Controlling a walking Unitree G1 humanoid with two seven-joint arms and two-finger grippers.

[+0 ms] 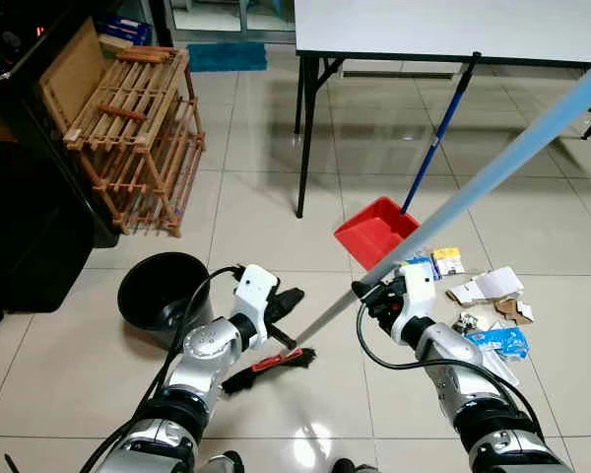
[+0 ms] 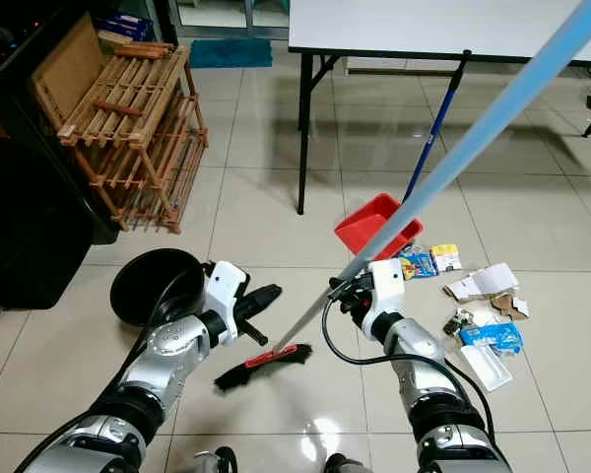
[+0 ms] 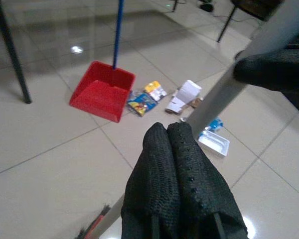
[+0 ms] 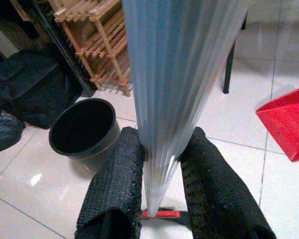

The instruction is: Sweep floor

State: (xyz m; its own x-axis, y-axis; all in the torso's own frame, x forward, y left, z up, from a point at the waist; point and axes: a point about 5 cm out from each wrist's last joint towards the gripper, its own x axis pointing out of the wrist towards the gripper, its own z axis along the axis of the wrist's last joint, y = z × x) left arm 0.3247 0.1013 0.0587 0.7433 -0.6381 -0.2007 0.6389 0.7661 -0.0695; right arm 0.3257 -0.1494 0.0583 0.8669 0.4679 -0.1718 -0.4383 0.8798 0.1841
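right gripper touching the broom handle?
Touching. Right wrist view: the broom handle sits clamped between both black fingers of the right gripper.

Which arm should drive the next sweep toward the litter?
Right. The right gripper already clamps the broom handle, nearest the litter. The left gripper is shut, holding nothing.

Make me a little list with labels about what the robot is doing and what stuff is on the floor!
right gripper: shut on the long light-blue broom handle
left gripper: shut, holding nothing, beside the handle
broom head: black bristles with a red bar, resting on the tiled floor
dustpan: red plastic dustpan with a blue stick, beside the table leg
litter: scattered paper and wrapper scraps, right of the broom head
bin: round black bucket, to the robot's left
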